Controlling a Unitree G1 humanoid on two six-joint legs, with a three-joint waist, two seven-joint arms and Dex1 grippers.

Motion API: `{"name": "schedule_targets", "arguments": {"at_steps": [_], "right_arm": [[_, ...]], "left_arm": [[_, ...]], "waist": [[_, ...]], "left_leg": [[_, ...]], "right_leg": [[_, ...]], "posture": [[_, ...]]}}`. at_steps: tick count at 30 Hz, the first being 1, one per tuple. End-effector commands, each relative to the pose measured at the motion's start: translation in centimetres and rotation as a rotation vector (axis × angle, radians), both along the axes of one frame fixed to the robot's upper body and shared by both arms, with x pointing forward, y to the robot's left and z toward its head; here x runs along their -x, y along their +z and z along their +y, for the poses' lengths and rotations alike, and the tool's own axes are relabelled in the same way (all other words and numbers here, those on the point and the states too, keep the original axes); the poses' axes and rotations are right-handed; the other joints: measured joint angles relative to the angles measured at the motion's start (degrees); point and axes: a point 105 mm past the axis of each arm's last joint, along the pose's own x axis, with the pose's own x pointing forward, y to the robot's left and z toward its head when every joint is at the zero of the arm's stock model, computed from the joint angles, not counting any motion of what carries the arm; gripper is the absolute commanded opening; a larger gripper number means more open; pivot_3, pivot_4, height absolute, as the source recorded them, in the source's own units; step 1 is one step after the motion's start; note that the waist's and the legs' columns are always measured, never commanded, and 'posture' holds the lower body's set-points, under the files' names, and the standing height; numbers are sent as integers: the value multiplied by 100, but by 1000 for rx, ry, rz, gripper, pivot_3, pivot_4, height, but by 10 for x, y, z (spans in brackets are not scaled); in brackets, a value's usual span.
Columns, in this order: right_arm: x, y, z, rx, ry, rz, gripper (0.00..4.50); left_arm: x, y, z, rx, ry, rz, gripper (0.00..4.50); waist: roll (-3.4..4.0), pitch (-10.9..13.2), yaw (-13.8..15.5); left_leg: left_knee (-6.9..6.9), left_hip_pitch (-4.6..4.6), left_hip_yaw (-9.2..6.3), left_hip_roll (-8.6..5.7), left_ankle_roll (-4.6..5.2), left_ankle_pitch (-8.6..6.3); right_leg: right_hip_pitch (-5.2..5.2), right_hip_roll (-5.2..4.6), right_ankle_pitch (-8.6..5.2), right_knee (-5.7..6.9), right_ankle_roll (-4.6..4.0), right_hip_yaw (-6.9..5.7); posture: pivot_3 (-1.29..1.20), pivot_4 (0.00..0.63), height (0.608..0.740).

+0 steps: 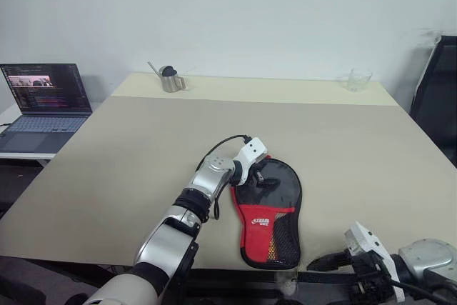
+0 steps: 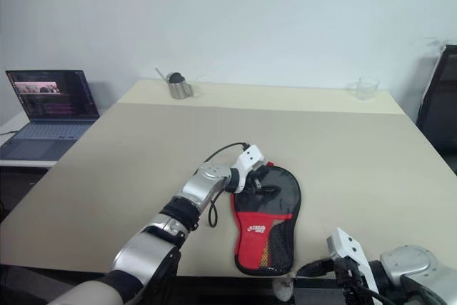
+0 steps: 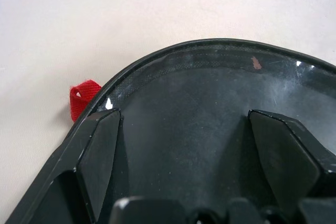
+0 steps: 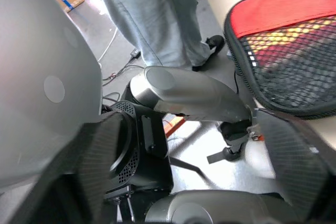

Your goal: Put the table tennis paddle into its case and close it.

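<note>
The case (image 1: 270, 212) lies flat near the table's front edge, its round black end away from me and its red, mesh-pocketed end (image 4: 283, 40) jutting slightly over the edge. A white pom-pom (image 1: 286, 276) hangs just below that end. My left gripper (image 1: 261, 176) stands open with its fingers (image 3: 100, 150) resting on the black round end beside a small red tab (image 3: 83, 98). Low on the right, off the table's front edge, my right gripper (image 1: 334, 262) is open and empty, pointing left toward the case's red end. The table tennis paddle is hidden from view.
The beige table (image 1: 143, 148) carries a metal cup (image 1: 170, 78) at the back left and a clear glass (image 1: 359, 78) at the back right. An open laptop (image 1: 43, 98) sits on a side desk at left. A black chair (image 1: 439, 98) stands at right. A person's trouser legs (image 4: 152, 14) are below.
</note>
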Motion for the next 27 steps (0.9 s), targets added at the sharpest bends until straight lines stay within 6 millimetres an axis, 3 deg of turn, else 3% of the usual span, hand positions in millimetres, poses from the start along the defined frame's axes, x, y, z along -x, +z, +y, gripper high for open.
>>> {"name": "schedule_targets", "arguments": {"at_steps": [1, 4, 9, 12, 18, 21, 24, 27], "right_arm": [[-32, 23, -18, 31, -112, -124, 4433], [-57, 32, -38, 75, -201, -192, 4433], [-79, 45, -64, 142, -246, -280, 4433], [-86, 53, -79, 187, -244, -312, 4433], [-95, 71, -121, 297, -264, -356, 4433], [-98, 84, -140, 328, -272, -370, 4433], [-98, 107, -165, 364, -305, -382, 4433], [-95, 123, -181, 380, -320, -388, 4433]], "left_arm": [[7, -17, 11, 22, 16, 103, 4258], [12, 4, 10, 95, -58, 83, 4258], [28, 57, 40, 180, -187, 42, 4258], [37, 80, 91, 182, -184, 28, 4258], [65, 120, 172, 127, -159, 3, 4258], [78, 132, 189, 98, -173, 6, 4258], [89, 148, 220, 63, -136, -3, 4258], [93, 161, 229, 65, -119, -9, 4258]], "waist": [[-3, 2, -2], [-6, 6, 3], [1, 22, 2], [4, 24, 20], [20, 37, 29], [25, 42, 52], [48, 59, 66], [54, 62, 57]], "left_leg": [[1, 0, 1, 0, 0, 0], [0, -2, 1, -2, 2, 1], [-12, -43, 3, -1, 23, 14], [-9, -83, 8, 3, 17, 10], [-8, -86, 15, 10, 13, 4], [1, -87, 19, 8, 13, 4], [9, -87, 17, 7, 13, 4], [11, -85, 17, 9, 13, 4]], "right_leg": [[-1, 0, 0, 0, 0, -1], [-4, -2, 0, 0, 0, -4], [-41, 4, 3, 10, 21, 1], [-81, 52, -14, 25, 25, 0], [-96, 68, -19, 30, 21, 14], [-94, 57, -19, 29, 23, 12], [-94, 39, -31, 33, 0, 12], [-96, 9, -32, 36, -2, 14]], "posture": [[0, 150, 740], [0, 150, 740], [0, 150, 740], [0, 150, 740], [0, 150, 740], [0, 150, 740], [0, 150, 740], [0, 150, 740]]}}
